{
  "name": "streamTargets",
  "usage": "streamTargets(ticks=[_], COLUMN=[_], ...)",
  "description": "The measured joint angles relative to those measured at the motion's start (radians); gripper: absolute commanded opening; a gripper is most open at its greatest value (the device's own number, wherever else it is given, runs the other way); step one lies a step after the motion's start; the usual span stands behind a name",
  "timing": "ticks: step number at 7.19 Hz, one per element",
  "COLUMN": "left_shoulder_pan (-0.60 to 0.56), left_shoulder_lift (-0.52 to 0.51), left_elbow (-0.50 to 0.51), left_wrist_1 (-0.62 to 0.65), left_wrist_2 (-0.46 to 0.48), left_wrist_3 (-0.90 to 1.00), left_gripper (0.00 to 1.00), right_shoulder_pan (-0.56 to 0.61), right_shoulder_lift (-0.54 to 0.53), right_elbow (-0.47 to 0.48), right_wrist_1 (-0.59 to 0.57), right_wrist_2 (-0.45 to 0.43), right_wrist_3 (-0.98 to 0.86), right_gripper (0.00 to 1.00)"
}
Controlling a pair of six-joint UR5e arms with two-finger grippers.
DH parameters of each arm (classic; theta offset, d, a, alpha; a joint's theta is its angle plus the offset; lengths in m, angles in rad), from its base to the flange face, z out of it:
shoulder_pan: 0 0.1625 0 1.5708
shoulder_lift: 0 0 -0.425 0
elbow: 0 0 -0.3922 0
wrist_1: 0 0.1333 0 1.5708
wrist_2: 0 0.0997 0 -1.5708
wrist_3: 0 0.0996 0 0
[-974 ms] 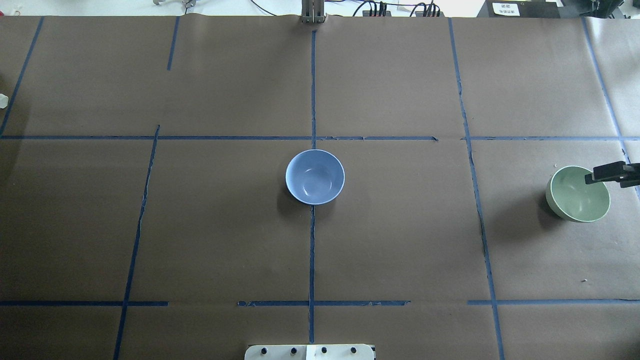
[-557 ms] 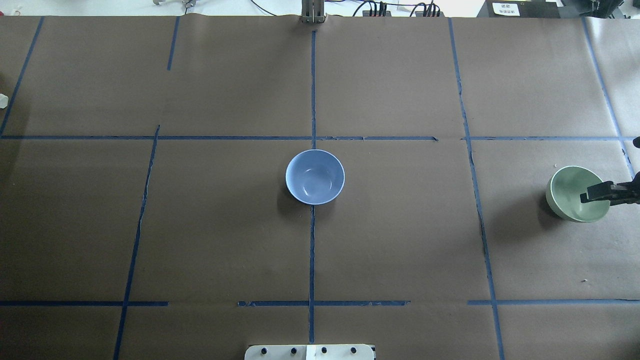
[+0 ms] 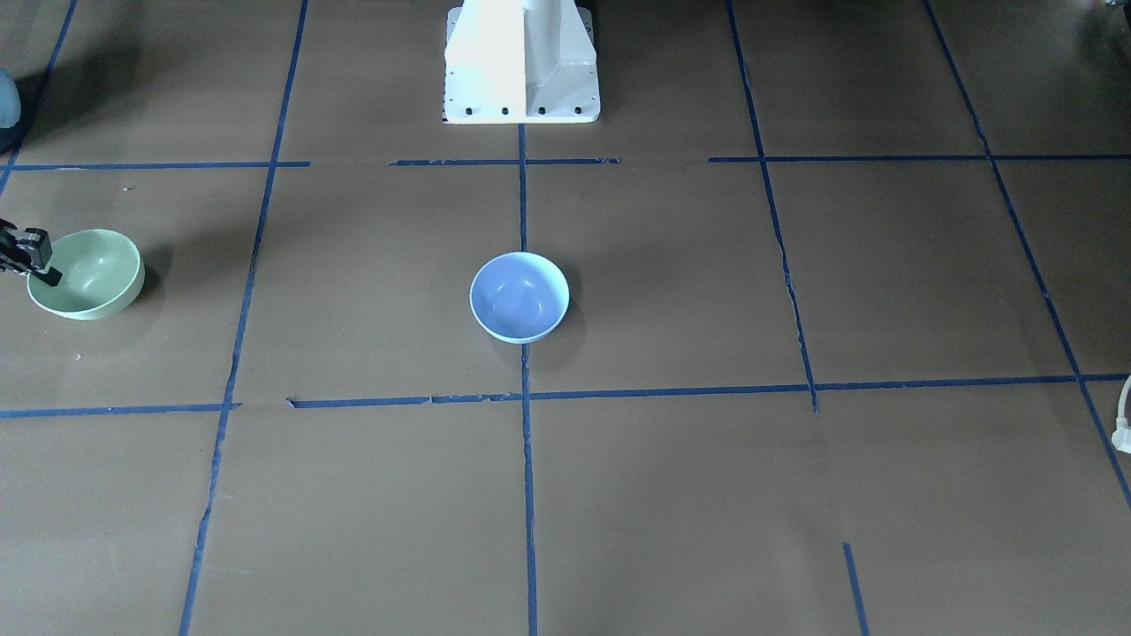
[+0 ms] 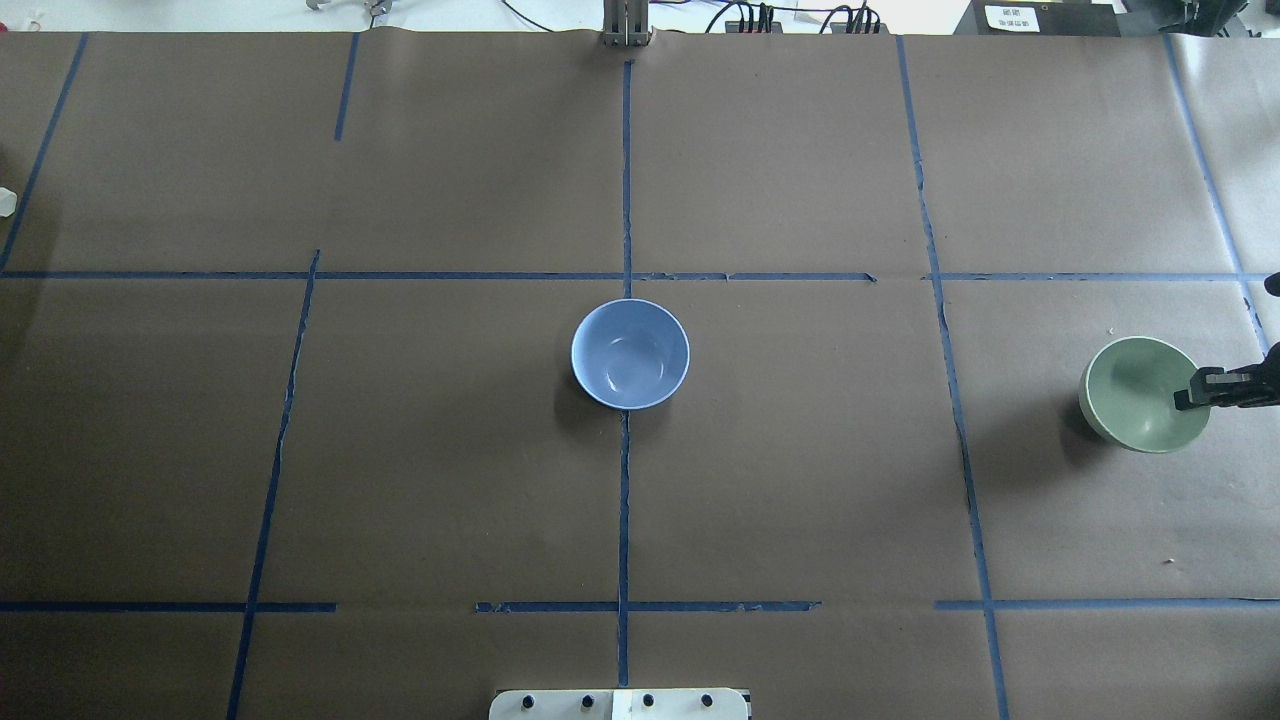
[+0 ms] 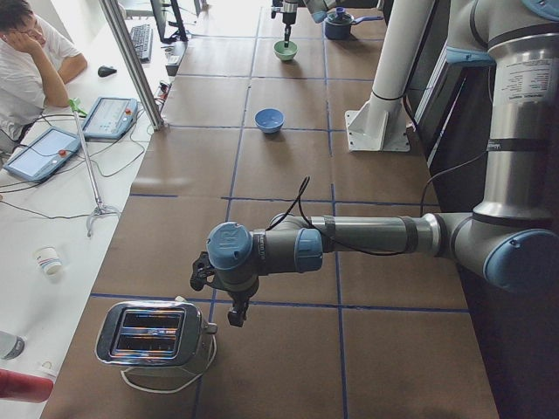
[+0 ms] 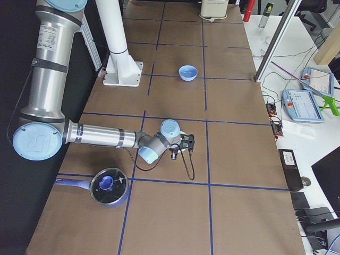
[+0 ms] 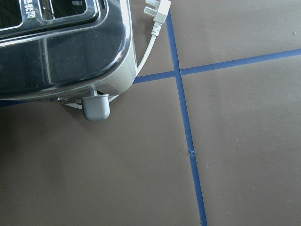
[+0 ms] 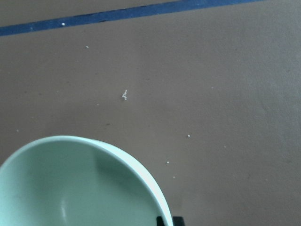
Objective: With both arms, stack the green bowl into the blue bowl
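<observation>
The green bowl (image 4: 1135,392) sits at the table's far right, also at the left of the front view (image 3: 88,274). My right gripper (image 4: 1190,396) comes in from the right edge and is shut on the bowl's right rim; the wrist view shows the rim (image 8: 141,174) running down between two black fingertips (image 8: 169,220). The blue bowl (image 4: 630,354) stands upright and empty at the table's centre (image 3: 519,297). My left gripper (image 5: 235,316) shows only in the exterior left view, pointing down beside a toaster, far from both bowls. I cannot tell if it is open or shut.
A chrome toaster (image 5: 157,336) with a white cord and plug (image 7: 157,9) stands at the left end of the table. A blue lidded pot (image 6: 109,186) sits near the right arm's end. The white pedestal (image 3: 521,62) stands at the robot's side.
My right gripper dropped from above the green bowl's far rim to its right rim. The bowl shifted slightly left. The blue bowl has not moved.
</observation>
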Motion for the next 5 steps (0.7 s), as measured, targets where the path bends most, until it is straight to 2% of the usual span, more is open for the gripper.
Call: streamTargets(ticks=[2, 3, 5], left_shoulder_pan=[0.000, 0.001, 0.001], left_shoulder_lift=[0.003, 0.003, 0.003], left_elbow=[-0.002, -0.002, -0.004], left_wrist_1=[-0.001, -0.001, -0.004], left_wrist_2=[0.000, 0.000, -0.001], left_wrist_3=[0.000, -0.002, -0.020], left_gripper=[1.00, 1.00, 1.00], right_shoulder_pan=[-0.008, -0.034, -0.140], right_shoulder_lift=[0.050, 0.127, 0.401], right_elbow=[0.080, 0.126, 0.181], right_wrist_1=[-0.041, -0.117, -0.385], right_wrist_2=[0.026, 0.036, 0.028], right_wrist_3=[0.118, 0.203, 0.407], right_gripper=[0.00, 0.00, 0.03])
